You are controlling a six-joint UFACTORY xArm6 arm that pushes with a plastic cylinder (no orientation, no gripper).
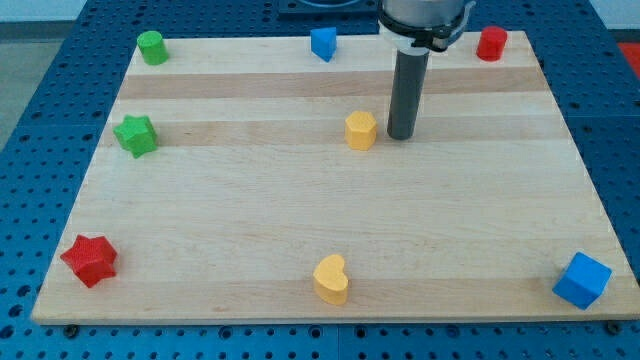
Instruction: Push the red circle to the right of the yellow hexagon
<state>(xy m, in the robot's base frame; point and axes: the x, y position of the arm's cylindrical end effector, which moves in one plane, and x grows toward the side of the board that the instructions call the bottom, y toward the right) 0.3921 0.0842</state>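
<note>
Camera view: a pale wooden surface (pixel 330 250) lies on a blue pegboard (pixel 40 120). The landmark is the yellow hexagon (pixel 361 130), a short six-sided block standing a little above the middle of the surface.

My tip (pixel 402 136) is down on the wood just beside the yellow hexagon, on the view's right of it, with a thin gap showing between them. The rod carries no pincer, so there is no spread or pressed-together state to tell.

The red circle (pixel 491 43) is a short, round, glossy red cylinder standing upright, far to the view's upper right of the yellow hexagon, close to the surface's top edge and right corner. It stands well apart from my tip.

A blue block (pixel 323 43) sits above the yellow hexagon, slightly left, by the top edge. A green cylinder (pixel 152 47) is far to its upper left, a green star (pixel 135 134) far left at about the same height. A red star (pixel 89 260) lies to the lower left, a yellow heart (pixel 331 279) below it, a blue cube (pixel 582 280) to the lower right.
</note>
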